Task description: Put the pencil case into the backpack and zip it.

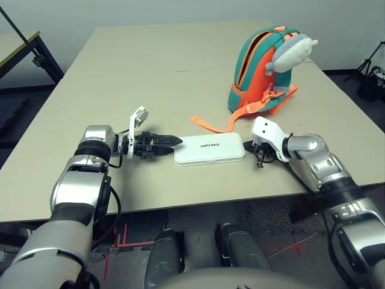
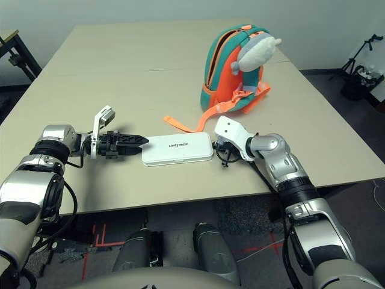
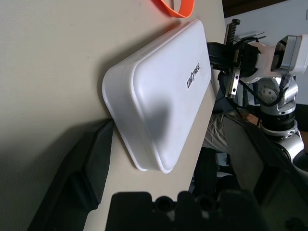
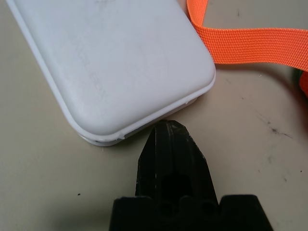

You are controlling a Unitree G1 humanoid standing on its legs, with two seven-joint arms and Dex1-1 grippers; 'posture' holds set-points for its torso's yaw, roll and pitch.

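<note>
White pencil case (image 1: 210, 149) lies flat on the beige table (image 1: 150, 72), lettering up, between our two grippers. Our left gripper (image 1: 174, 141) sits at its left end; the wrist view shows the fingers (image 3: 94, 161) spread apart around that end. Our right gripper (image 4: 166, 132) points at the opposite end, its fingers pressed together, the tip seemingly just touching the edge. Behind, the orange backpack (image 1: 261, 72) stands upright with its top gaping, plush toy (image 1: 292, 51) attached, one strap (image 1: 219, 123) trailing near the case.

Pencil case (image 1: 210, 149) hemmed endwise by left pincer (image 1: 174, 141) and right pincer (image 4: 168, 139).
</note>
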